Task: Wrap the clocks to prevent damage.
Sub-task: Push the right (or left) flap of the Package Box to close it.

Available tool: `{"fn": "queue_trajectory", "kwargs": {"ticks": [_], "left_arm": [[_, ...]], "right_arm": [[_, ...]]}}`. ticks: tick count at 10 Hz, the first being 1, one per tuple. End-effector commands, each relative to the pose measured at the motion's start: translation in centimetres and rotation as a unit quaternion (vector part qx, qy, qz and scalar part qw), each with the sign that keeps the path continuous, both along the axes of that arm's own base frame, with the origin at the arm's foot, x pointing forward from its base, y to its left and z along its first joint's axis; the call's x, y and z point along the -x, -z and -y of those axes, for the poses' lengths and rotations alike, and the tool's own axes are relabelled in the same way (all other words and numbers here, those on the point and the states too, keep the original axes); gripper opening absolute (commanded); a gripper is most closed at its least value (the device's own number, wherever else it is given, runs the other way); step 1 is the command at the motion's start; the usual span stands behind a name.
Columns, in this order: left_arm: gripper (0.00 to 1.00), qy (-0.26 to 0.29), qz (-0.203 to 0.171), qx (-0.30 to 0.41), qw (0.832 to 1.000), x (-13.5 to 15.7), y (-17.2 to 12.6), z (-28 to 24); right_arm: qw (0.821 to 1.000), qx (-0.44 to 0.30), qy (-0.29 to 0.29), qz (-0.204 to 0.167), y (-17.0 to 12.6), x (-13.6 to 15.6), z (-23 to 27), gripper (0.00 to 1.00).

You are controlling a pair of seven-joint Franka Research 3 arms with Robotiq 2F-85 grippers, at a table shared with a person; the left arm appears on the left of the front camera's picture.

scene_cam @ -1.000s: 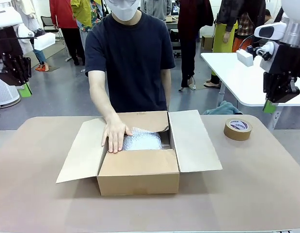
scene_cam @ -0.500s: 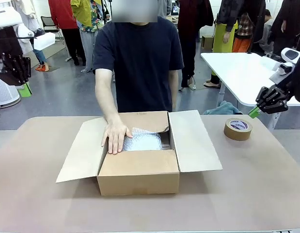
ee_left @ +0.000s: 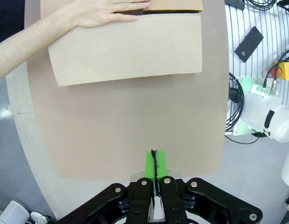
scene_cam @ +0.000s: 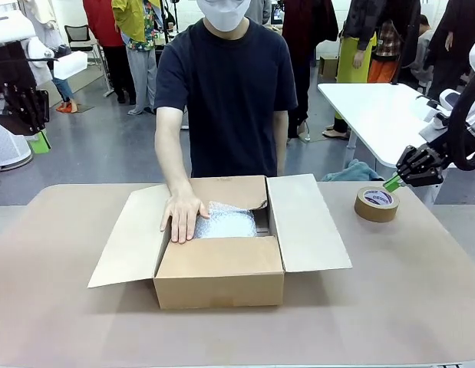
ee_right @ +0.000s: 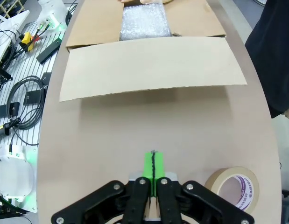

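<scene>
An open cardboard box (scene_cam: pixel 219 268) (ee_right: pixel 153 70) sits mid-table with a bubble-wrapped bundle (scene_cam: pixel 225 223) (ee_right: pixel 144 21) inside; any clock is hidden under the wrap. The person's hand (scene_cam: pixel 182 215) (ee_left: pixel 104 10) rests on the bundle and the box's left edge. My left gripper (scene_cam: pixel 39 140) (ee_left: pixel 154 164) hangs shut above the table's far left, holding nothing. Over the table's right side my right gripper (scene_cam: pixel 392 182) (ee_right: pixel 153 163) is shut and bare, just above and beside the tape roll (scene_cam: pixel 377 203) (ee_right: pixel 236 187).
The box's side flaps (scene_cam: pixel 306 222) (ee_left: pixel 125 49) lie spread outward. A white table (scene_cam: pixel 383 115) stands behind on the right, with people standing beyond. Cables and equipment (ee_right: pixel 18 93) lie off the table's edge. Bare tan tabletop (scene_cam: pixel 390 299) surrounds the box.
My right arm has swung down from high at the right edge toward the tape roll, its gripper tilting inward. The person's hand and my left arm have stayed put.
</scene>
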State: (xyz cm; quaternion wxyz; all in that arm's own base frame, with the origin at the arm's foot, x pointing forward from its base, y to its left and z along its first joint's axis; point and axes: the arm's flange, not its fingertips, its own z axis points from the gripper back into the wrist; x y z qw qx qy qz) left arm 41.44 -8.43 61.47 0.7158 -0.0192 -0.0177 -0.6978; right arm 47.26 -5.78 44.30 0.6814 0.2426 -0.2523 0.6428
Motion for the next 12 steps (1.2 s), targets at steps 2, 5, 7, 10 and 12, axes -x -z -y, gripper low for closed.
{"fn": "queue_trajectory", "kwargs": {"ticks": [2,5,7,10,12], "left_arm": [[0.0,0.001,-0.003,0.003,1.0,0.1,-0.2,-0.2],[0.0,0.001,-0.003,0.003,1.0,0.1,-0.2,-0.2],[0.0,0.001,-0.003,0.003,1.0,0.1,-0.2,-0.2],[0.0,0.001,-0.003,0.003,1.0,0.1,-0.2,-0.2],[0.0,0.001,-0.003,0.003,1.0,0.1,-0.2,-0.2]], "right_arm": [[1.0,0.0,0.0,0.0,0.0,0.0,0.0,0.01],[0.999,-0.018,0.036,-0.017,4.7,0.4,-4.0,0.01],[0.998,-0.034,0.056,-0.017,6.7,1.0,-5.4,0.01],[0.998,-0.035,0.042,-0.024,8.5,1.2,-6.7,0.01],[0.998,-0.048,0.026,-0.031,9.7,0.8,-7.5,0.01]]}}
